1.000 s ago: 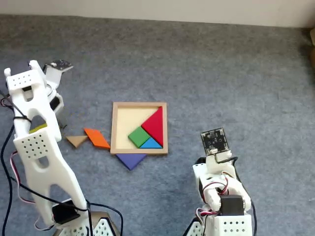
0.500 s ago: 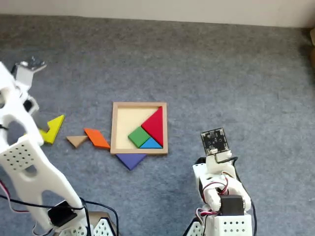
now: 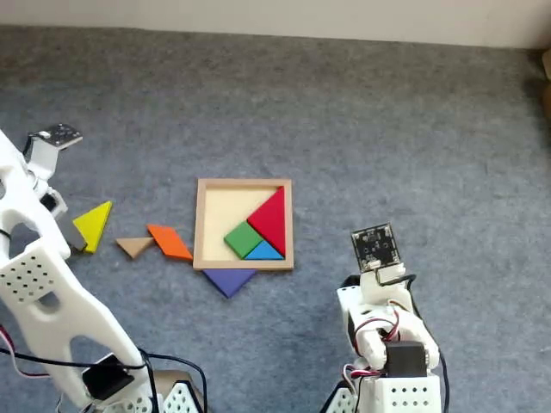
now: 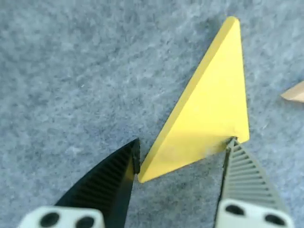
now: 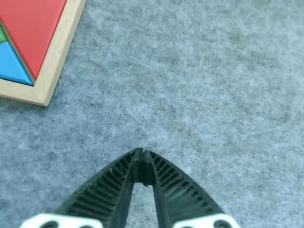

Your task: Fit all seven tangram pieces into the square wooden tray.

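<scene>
Now my left gripper (image 4: 184, 154) has its fingers spread wide at the two corners of the yellow triangle's (image 4: 209, 114) short side. The piece is down at the grey carpet (image 3: 387, 129), well apart from the square wooden tray (image 3: 200, 224), with the tan triangle (image 3: 133, 247) and the orange piece (image 3: 170, 242) in between. I have no hold on it yet, so I should close my fingers first, then lift slowly, keep it flat, and go over those two. My right gripper (image 5: 141, 166) is closed on nothing, near the tray.
</scene>
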